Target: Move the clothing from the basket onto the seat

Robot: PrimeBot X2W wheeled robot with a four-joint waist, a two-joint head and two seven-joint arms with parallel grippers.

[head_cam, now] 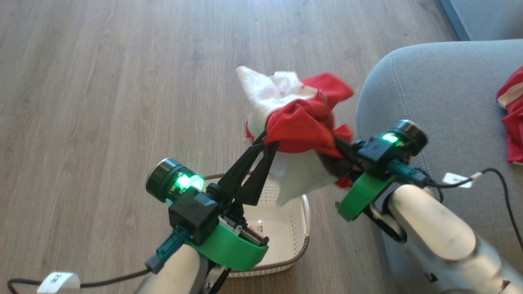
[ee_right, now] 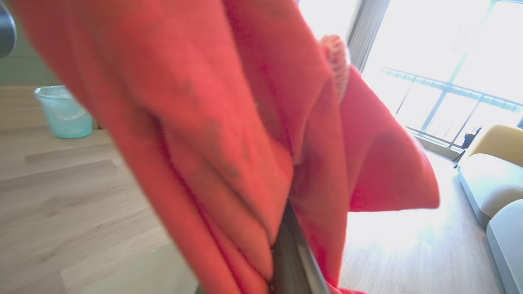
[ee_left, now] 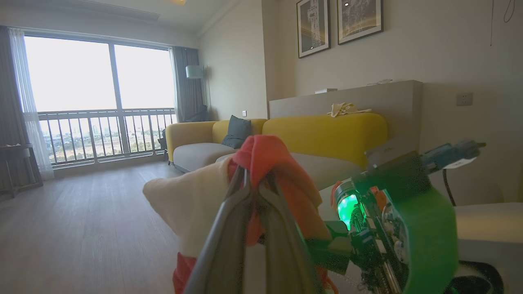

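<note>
The wooden floor (head_cam: 102, 81) is spreading out beneath and all around the basket (head_cam: 300, 228). The grey seat (head_cam: 449, 94) is standing just to the right of the basket, its rounded corner and pale seam facing it.

A red and white garment (head_cam: 302, 122) is hanging bunched in the air above the basket's far end, clear of its rim, with a white fold drooping toward the basket's inside. A second red garment (head_cam: 512, 118) is lying on the seat, well to the right of the basket, cut off by the edge of the head view.

The basket itself is sitting on the floor, its cream perforated walls and brown braided rim partly hidden by the left arm.

The left hand (head_cam: 267, 136) is reaching up from over the basket with its fingers pressed together, pinching a red fold of the hanging garment (ee_left: 265, 159); the left wrist view is showing the cloth bulging over the fingers (ee_left: 241, 196). The right hand (head_cam: 339, 153), above and to the right of the basket, is coming in from the seat side with its fingers closed and buried in the same garment (ee_right: 229, 122), gripping it.
</note>
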